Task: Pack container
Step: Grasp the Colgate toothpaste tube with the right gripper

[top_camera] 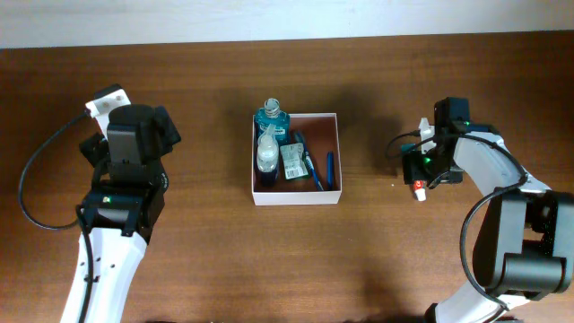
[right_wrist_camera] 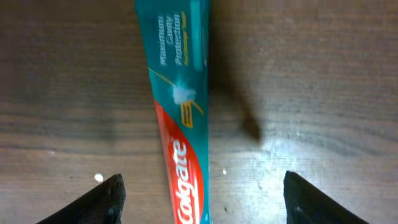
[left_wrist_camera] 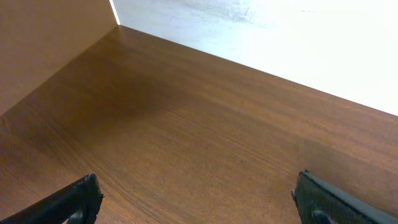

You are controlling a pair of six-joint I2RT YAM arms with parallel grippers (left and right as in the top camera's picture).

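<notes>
The container [top_camera: 296, 199] is a square white-walled box with a pinkish inside at the table's middle. It holds a blue bottle [top_camera: 271, 120], a clear bottle [top_camera: 267, 152], a green-and-white packet [top_camera: 292, 161] and blue sticks [top_camera: 328, 169]. A teal and red toothpaste tube [right_wrist_camera: 180, 112] lies flat on the table right of the box; its red end shows in the overhead view [top_camera: 419, 189]. My right gripper [right_wrist_camera: 203, 180] [top_camera: 421, 161] is open, one finger on each side of the tube, just above it. My left gripper [left_wrist_camera: 196, 193] [top_camera: 132, 127] is open and empty over bare wood at the far left.
The wooden table [top_camera: 206, 251] meets a white wall [left_wrist_camera: 298, 43] at the back. A black cable [top_camera: 36, 179] loops beside the left arm. The right arm's base [top_camera: 415, 321] stands at the right front.
</notes>
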